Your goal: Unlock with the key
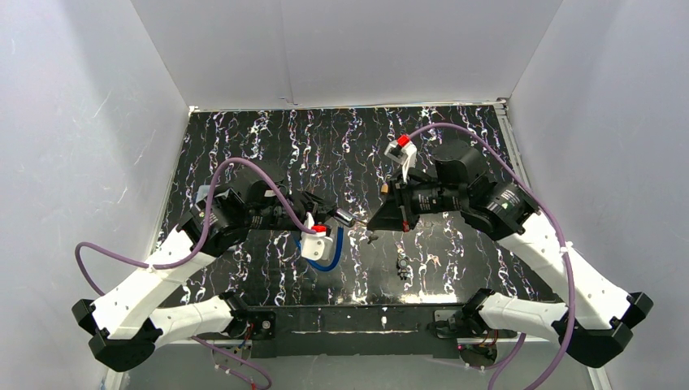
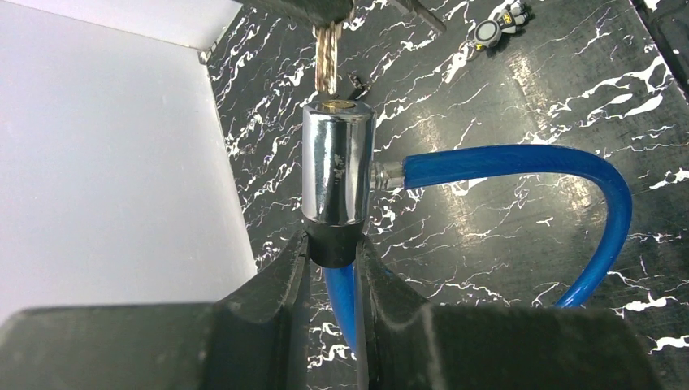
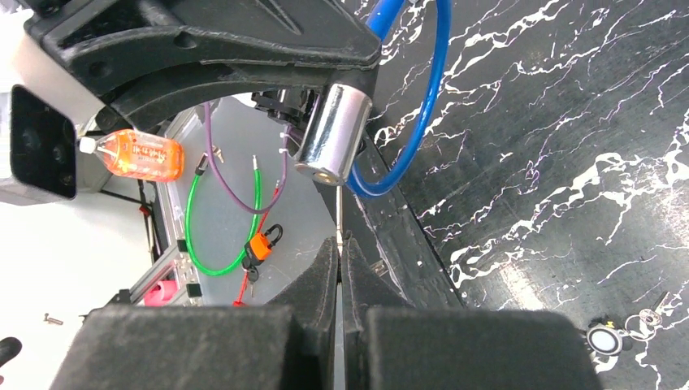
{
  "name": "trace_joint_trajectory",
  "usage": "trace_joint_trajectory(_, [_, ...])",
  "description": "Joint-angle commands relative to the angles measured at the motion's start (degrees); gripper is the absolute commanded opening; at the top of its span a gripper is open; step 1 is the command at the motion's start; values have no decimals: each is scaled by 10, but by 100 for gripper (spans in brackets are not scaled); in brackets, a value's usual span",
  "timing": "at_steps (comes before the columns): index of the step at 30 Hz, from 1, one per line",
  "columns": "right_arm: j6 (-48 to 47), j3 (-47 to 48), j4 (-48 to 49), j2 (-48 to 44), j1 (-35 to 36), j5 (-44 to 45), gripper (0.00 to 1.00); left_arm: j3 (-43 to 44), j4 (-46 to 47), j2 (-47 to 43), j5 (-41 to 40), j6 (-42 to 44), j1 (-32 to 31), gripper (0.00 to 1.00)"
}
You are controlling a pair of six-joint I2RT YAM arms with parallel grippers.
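While the one key (image 2: 328,57), pinched in the closed right gripper (image 3: 340,248), sits with its tip just outside the keyway of the one chrome lock barrel (image 2: 337,171), held above the table (image 2: 650,81) with the left gripper (image 2: 333,268) clamped on its black end, insertion has not begun yet, so turning and freeing the single blue cable (image 2: 520,158) remain, and one spare fob (image 3: 605,339) lies on the table.

Lock cylinder (image 2: 337,162) is the landmark: my left gripper (image 2: 333,253) at its base end, key (image 2: 328,57) at its opposite end, in my right gripper (image 3: 341,253). Cable (image 2: 528,158) loops off its side. Key fob (image 1: 401,265) lies on the table (image 1: 455,154), right of it and nearer my bases.
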Motion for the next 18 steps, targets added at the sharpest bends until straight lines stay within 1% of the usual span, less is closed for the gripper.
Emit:
trace_joint_trajectory(1, [-8,-3,11,-21,-1,-1,1,1,19,-7,-4,4,-2,0])
trace_joint_trajectory(18, [-1,-3,31,-3,-1,-22,1,12,23,3,-7,3,-6,0])
